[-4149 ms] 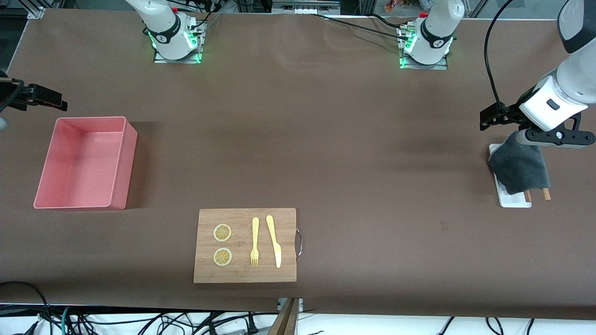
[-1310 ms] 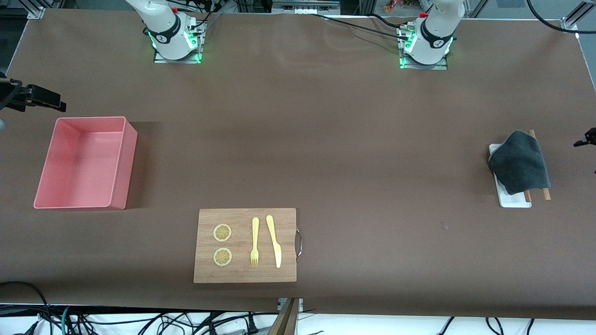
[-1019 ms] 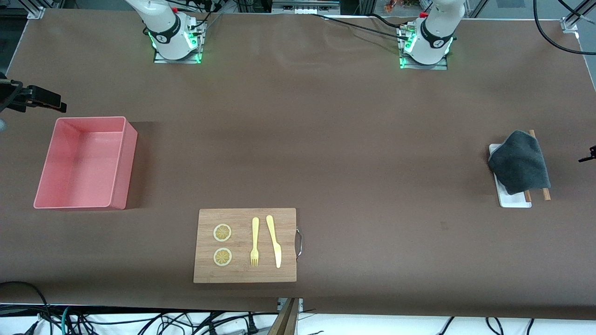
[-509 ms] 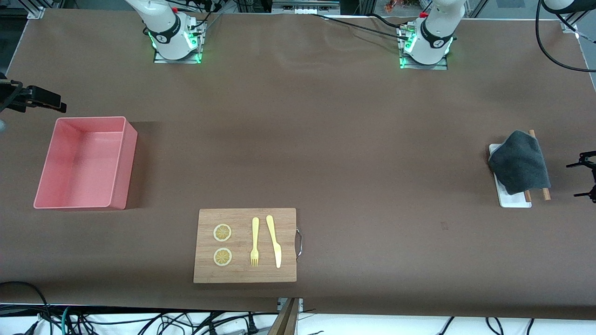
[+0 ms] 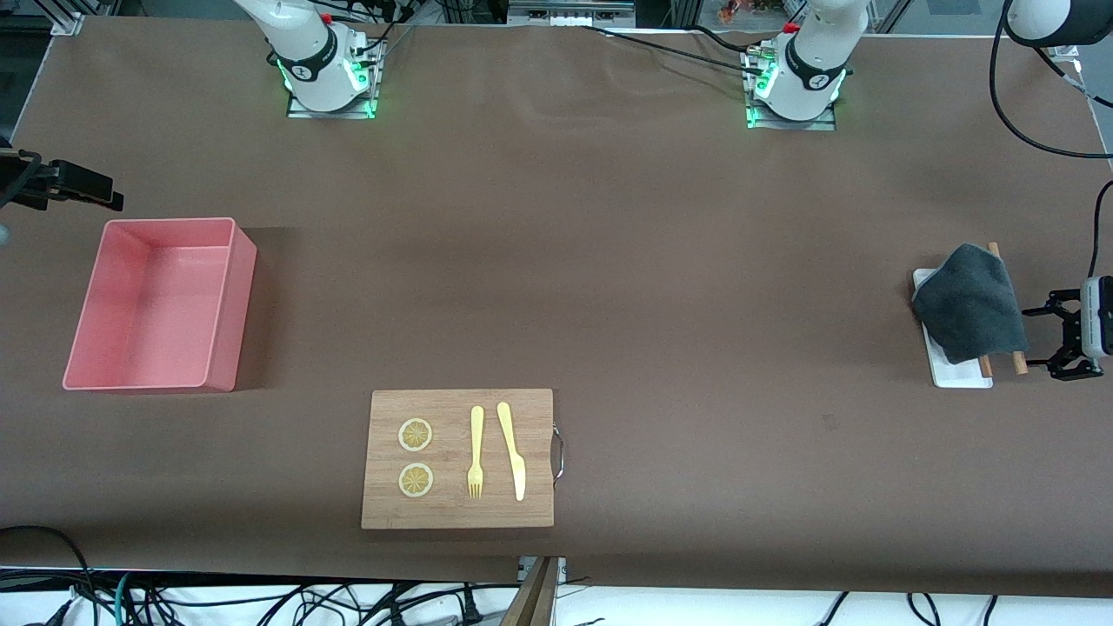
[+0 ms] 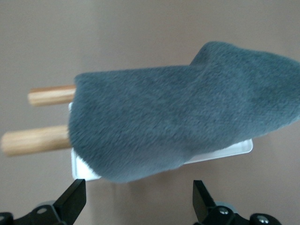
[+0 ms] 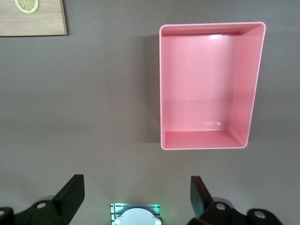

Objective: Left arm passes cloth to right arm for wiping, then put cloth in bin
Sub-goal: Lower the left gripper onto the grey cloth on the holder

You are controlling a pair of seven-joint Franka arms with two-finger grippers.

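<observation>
At the right edge of the front view, about mid-height, the left gripper (image 5: 1049, 337) sits just beside the cloth (image 5: 969, 301), its two fingers spread wide apart and holding nothing. In the left wrist view the same finger tips (image 6: 75, 199) show along the lower edge of the frame, with the cloth filling the centre.

The cloth is a dark-grey soft piece draped over two wooden rods (image 5: 1017, 361) that lie across a small white tray (image 5: 952, 376), at the left arm's end of the table. The rods' ends stick out from under the fabric.

At the upper left edge of the front view the right gripper (image 5: 83, 184) waits above the table by the bin (image 5: 222, 304), fingers apart and empty. The right wrist view shows the pink bin in the upper right of its frame, with nothing inside.

In the lower centre of the front view lies a wooden cutting board (image 5: 457, 513) bearing two lemon slices (image 5: 416, 435), a yellow fork (image 5: 476, 452) and a yellow knife (image 5: 512, 449).
</observation>
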